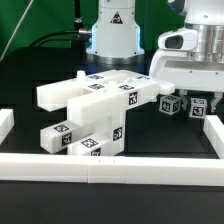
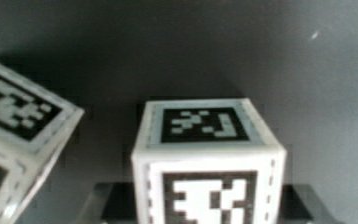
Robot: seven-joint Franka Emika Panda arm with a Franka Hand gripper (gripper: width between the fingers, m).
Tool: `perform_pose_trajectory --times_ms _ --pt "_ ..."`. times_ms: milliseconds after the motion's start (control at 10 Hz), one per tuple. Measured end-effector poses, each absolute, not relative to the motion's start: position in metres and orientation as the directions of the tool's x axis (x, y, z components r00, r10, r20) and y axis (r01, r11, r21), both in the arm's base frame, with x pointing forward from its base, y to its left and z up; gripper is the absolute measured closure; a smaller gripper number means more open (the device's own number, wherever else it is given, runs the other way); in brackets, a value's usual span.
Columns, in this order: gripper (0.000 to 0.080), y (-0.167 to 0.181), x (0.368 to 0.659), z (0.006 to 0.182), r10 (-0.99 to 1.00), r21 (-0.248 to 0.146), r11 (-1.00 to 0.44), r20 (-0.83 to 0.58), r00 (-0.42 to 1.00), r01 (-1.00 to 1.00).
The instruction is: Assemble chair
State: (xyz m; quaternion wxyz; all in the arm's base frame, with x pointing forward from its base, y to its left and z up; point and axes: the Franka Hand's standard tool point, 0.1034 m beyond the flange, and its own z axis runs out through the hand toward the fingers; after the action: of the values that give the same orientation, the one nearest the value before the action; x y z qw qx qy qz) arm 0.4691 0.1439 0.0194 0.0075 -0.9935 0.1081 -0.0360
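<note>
I see gripper (image 1: pixel 188 97) at exterior view's right, clamped on tagged block (image 2: pixel 202 160), second tagged part (image 2: pixel 16 115) just beside it, only exterior view shows chair structure (image 1: pixel 90 105), centre-left

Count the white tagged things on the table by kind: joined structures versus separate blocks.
Joined white structure: 1
Separate tagged blocks: 2
Total: 3
</note>
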Motion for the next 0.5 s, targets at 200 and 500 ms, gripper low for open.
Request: perform_pose_trajectory --times_ms 200,500 --pt "0.0514 0.134 0.478 0.050 -0.227 -0.040 -0.973 0.045 0.973 -0.225" --pt "0.0514 0.090 0.513 0.102 -0.203 -0.074 -0.977 0.020 0.979 -0.201"
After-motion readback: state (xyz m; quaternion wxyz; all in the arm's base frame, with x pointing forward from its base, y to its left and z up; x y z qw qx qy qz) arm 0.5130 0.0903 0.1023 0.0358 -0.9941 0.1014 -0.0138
